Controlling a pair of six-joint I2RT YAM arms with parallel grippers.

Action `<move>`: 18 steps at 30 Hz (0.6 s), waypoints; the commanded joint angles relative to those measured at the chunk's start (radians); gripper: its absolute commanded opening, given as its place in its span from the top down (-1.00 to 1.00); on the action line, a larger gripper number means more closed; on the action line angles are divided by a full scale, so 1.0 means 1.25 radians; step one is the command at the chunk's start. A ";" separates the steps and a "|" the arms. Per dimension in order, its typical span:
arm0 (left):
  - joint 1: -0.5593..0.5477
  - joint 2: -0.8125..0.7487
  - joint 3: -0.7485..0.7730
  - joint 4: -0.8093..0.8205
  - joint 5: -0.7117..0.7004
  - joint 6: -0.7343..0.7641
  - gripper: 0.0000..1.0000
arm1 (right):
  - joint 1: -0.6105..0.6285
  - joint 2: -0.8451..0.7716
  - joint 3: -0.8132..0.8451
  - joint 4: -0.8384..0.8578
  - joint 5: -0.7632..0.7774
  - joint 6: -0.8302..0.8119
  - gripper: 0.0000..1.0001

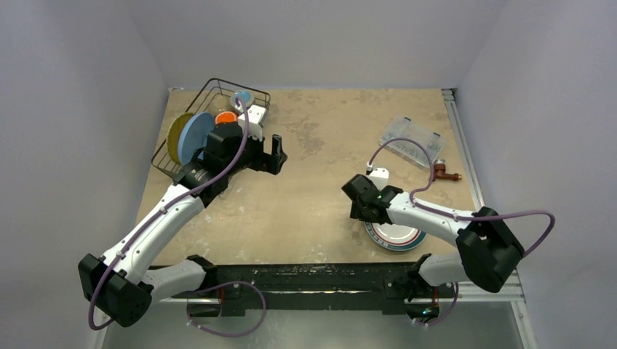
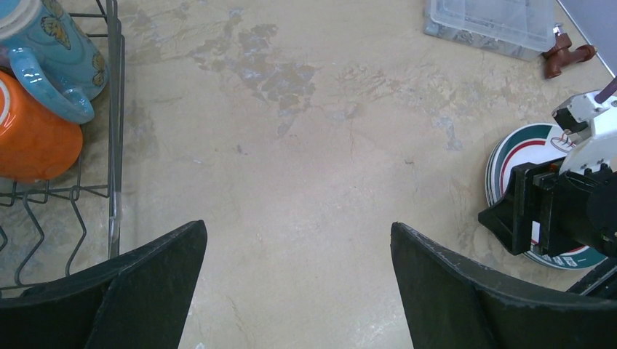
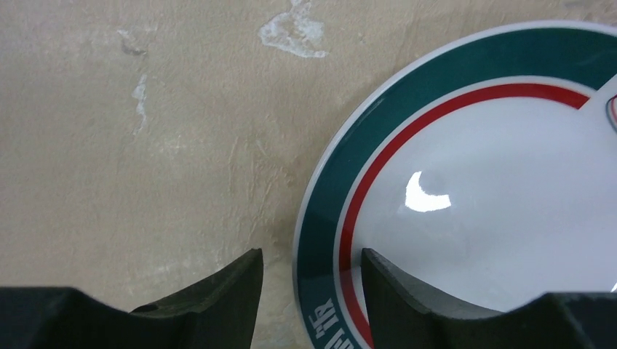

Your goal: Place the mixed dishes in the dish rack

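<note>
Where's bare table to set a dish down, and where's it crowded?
Bare: the table middle between the dish rack and the teal-rimmed plate, and the far strip between rack and clear box. Crowded: inside the rack, holding plates, orange cup, blue mug.

The dish rack (image 1: 207, 98) stood far left on the desk (image 1: 320, 145); the teal-rimmed plate (image 1: 400, 238) lay near right, by the right tool (image 1: 361, 214).
</note>
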 commanded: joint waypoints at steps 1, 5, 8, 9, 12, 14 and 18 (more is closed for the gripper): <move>-0.005 -0.002 0.030 0.011 -0.004 -0.012 -0.93 | 0.004 0.039 0.007 0.031 0.022 0.006 0.10; -0.005 -0.001 0.028 0.013 0.000 -0.010 -0.93 | 0.004 0.001 -0.018 0.054 0.008 -0.002 0.40; -0.005 0.001 0.028 0.014 -0.001 -0.010 -0.92 | 0.005 -0.032 -0.025 0.050 -0.007 -0.003 0.68; -0.005 0.003 0.029 0.013 0.004 -0.013 -0.93 | 0.005 -0.046 -0.025 0.041 0.003 -0.003 0.75; -0.005 0.009 0.031 0.013 0.019 -0.017 -0.92 | 0.005 -0.074 -0.030 0.034 -0.002 -0.002 1.00; -0.005 0.011 0.031 0.014 0.020 -0.017 -0.92 | 0.004 -0.085 -0.032 0.033 -0.009 -0.001 1.00; -0.006 0.029 0.035 0.011 0.033 -0.029 -0.91 | 0.005 -0.101 -0.013 -0.004 0.016 0.002 1.00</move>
